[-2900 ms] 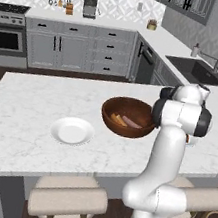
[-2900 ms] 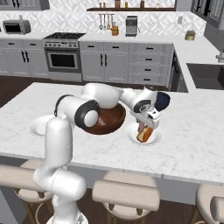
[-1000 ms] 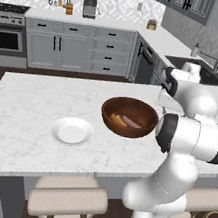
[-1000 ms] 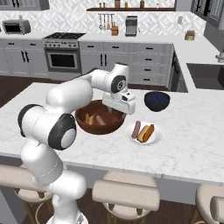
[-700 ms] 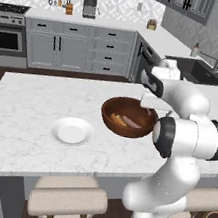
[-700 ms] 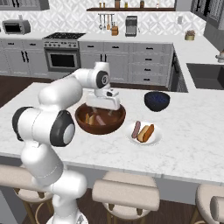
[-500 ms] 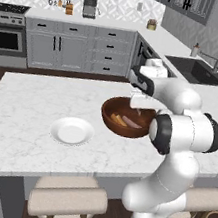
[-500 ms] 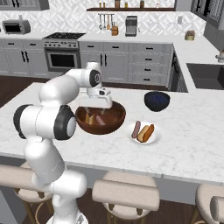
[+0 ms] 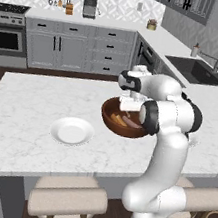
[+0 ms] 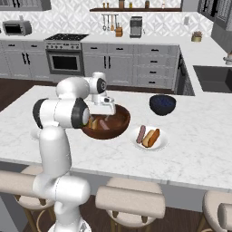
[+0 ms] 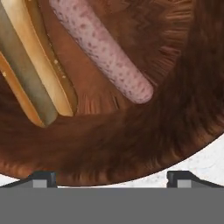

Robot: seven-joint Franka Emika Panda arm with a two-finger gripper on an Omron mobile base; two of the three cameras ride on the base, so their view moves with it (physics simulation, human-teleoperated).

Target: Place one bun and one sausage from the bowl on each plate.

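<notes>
Marble island counter [image 9: 32, 97], centre frame: wooden bowl [image 9: 110, 120] holding bun [image 11: 30, 74] and sausage [image 11: 103, 50]. Gripper [image 11: 111, 177] above bowl, fingers spread, empty. Filled plate [image 10: 162, 142] right; bare plate [image 9: 71, 131] left.

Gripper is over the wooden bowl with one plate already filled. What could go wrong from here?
1. In the hand view the bun and sausage lie side by side in the bowl; the open gripper might catch both.
2. The fingertips sit above the bowl's rim and may knock it going down.
3. The pick must go to the bare plate, not the filled plate.
</notes>
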